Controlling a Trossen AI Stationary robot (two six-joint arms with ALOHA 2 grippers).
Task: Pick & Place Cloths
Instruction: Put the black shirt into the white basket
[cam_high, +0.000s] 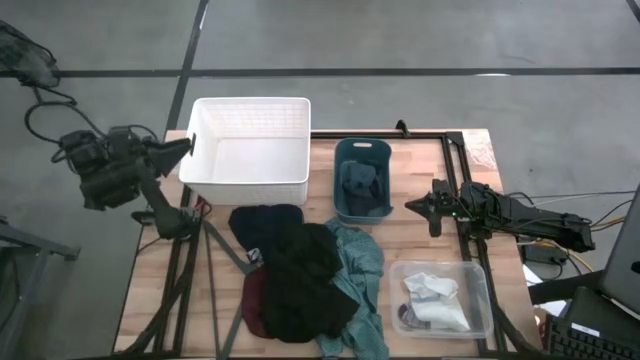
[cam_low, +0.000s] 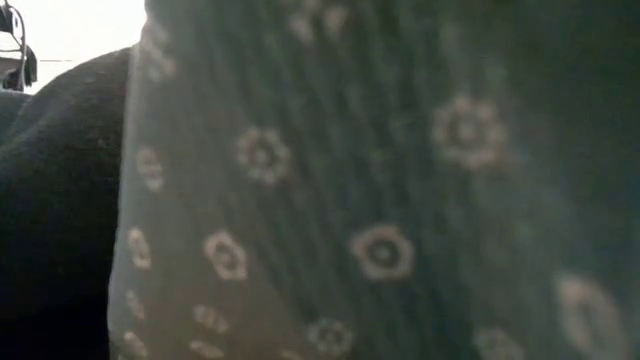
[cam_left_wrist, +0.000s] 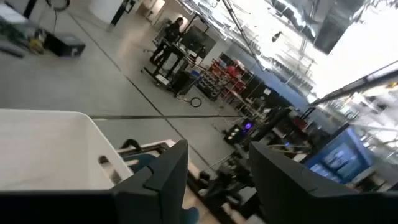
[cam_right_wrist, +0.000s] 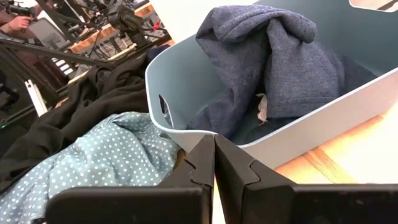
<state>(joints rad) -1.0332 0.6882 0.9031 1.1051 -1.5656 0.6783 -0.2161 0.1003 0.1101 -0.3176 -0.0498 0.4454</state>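
Beside the teal bin (cam_high: 361, 153) I'm holding the right gripper (cam_right_wrist: 214, 163) closed and empty, left gripper (cam_left_wrist: 219, 180) open; I'm clear of the polka-dot cloth (cam_right_wrist: 93, 162).

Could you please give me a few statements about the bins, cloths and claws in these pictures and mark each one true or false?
1. The white bin is empty. True.
2. The navy cloth lies in the clear bin. False: it is in the teal bin.
3. The right claw is shut. True.
4. The left claw grips the black cloth. False: it is open, beside the white bin.
5. The clear bin holds small white cloths. True.
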